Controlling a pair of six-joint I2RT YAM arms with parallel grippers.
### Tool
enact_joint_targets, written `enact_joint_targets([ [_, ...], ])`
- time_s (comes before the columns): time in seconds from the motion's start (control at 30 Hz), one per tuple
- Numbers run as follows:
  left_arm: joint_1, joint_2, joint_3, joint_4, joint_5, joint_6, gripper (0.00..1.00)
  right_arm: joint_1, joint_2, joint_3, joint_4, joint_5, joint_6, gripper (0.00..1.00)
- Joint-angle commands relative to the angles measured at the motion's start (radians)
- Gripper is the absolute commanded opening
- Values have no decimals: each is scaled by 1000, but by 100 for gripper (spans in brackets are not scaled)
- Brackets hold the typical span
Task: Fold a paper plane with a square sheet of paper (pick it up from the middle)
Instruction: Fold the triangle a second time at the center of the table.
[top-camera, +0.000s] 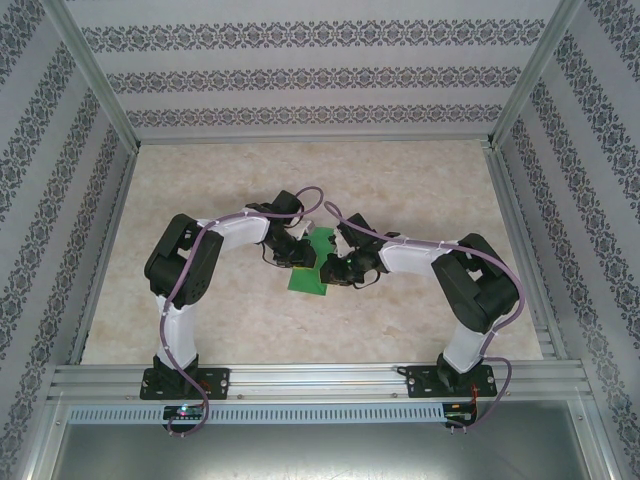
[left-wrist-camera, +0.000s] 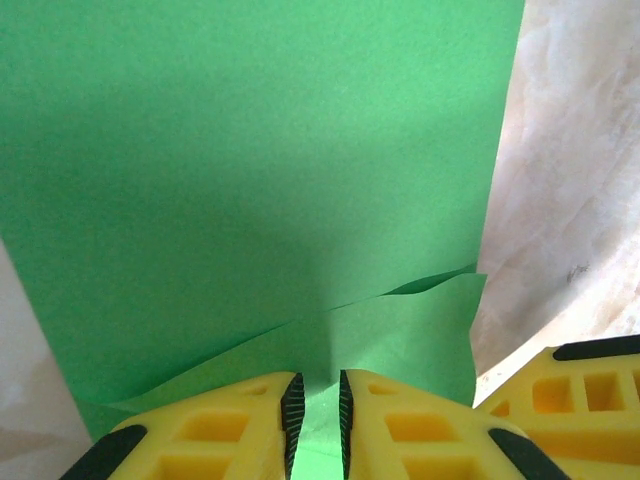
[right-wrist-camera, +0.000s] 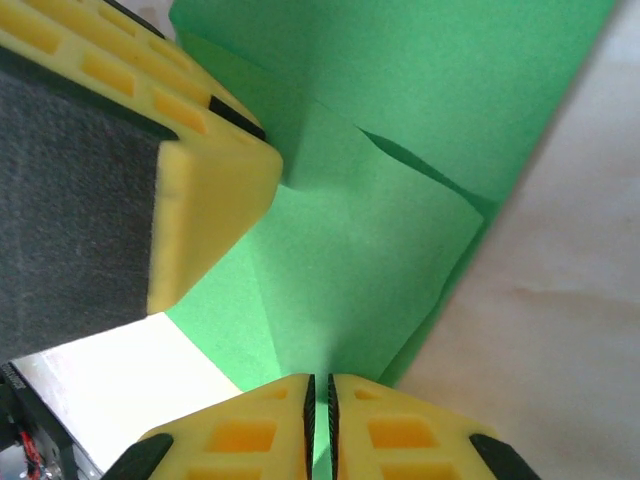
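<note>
**Two hands, one fold:** The green sheet (top-camera: 305, 281), already doubled over on itself in part, is seen at the middle of the desk (top-camera: 200, 190), pinched from both sides. Its edge is gripped by the left hand (left-wrist-camera: 318, 395), whose jaws stand almost together with the paper running between them. The right hand (right-wrist-camera: 322, 398) is likewise clenched on the sheet, with only a slit left between its fingers where the folded flap enters. The two hands are set just beside each other, and a yellow finger of the left one is seen close over the flap in the right wrist view. One edge of that flap is slightly lifted from the layer beneath.

The step in hand is judged to be a fold being laid and creased. For a clean crease, the edges should be brought level before pressure is applied. One pinch should be held firm while the other is drawn along the fold. The thin paper should be neither pulled apart between the hands nor dragged across the desk.
</note>
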Motion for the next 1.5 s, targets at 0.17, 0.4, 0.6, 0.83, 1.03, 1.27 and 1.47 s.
enact_joint_targets([
  [0.17, -6, 75, -13, -38, -111, 24, 24, 24, -29, 29, -34, 22, -26, 15],
  [0.4, -6, 85, -7, -37, -104, 25, 24, 53, -76, 15, -7, 1, 12, 15],
  [0.6, -6, 89, -7, -38, -104, 29, 24, 86, -44, 29, 17, -8, 28, 15],
  [0.83, -6, 92, -8, -38, -101, 29, 24, 87, 6, 59, -54, 58, -20, 14],
  [1.03, -6, 92, -6, -39, -103, 31, 24, 83, 25, 62, -84, 95, -45, 14],
  [1.27, -6, 96, -5, -40, -105, 31, 24, 81, 26, 47, -78, 98, -43, 14],
  [1.47, -7, 101, 1, -42, -106, 30, 24, 79, 34, 35, -56, 83, -38, 14],
])
